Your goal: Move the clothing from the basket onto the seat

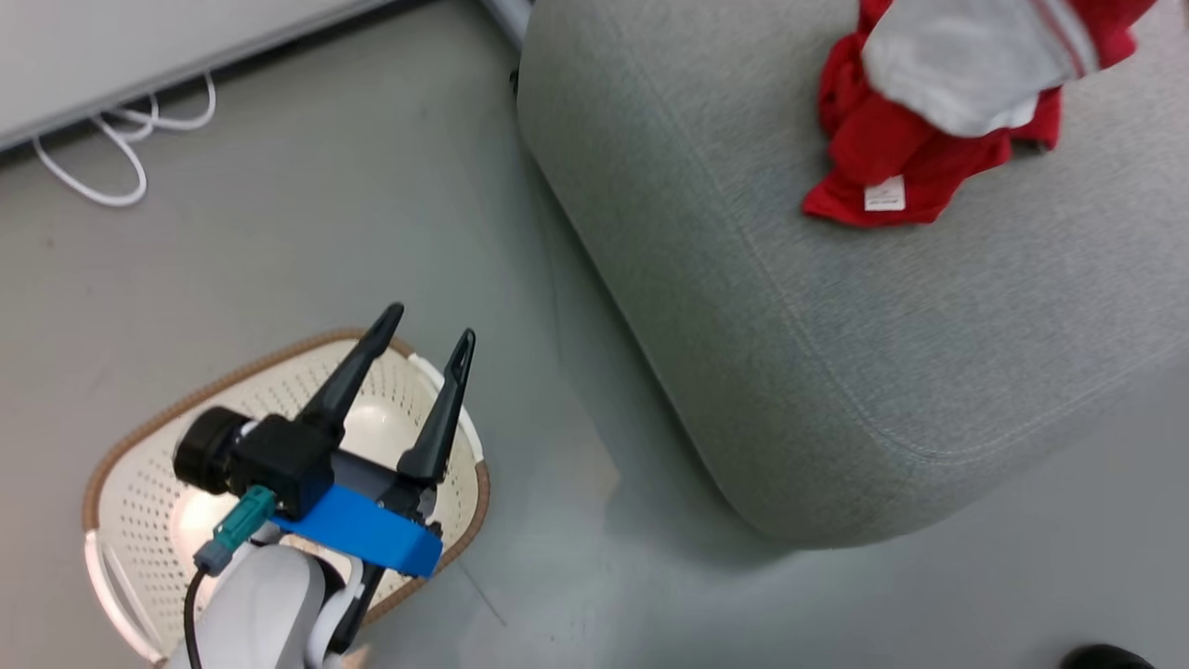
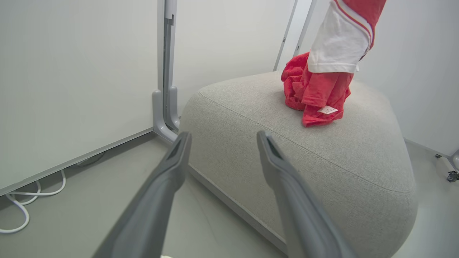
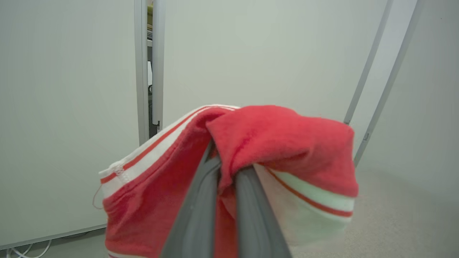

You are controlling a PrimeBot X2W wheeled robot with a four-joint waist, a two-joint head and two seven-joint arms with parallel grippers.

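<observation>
Striped garment [image 1: 966, 65] was pinched by the right gripper [image 3: 229, 168] above the seat [image 1: 836, 325], probably to be dropped on the plain red garment [image 1: 882, 149]; left gripper [image 1: 431, 323] was held spread, unused.

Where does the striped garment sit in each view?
Head view: striped garment top right, above the seat.
Left wrist view: top right, hanging over the seat.
Right wrist view: centre, pinched by the right gripper.
Shared landmark: the grey seat.

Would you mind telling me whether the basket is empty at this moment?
Apparently empty: the basket shows a bare cream perforated interior, though the left gripper hides part of it.
</observation>
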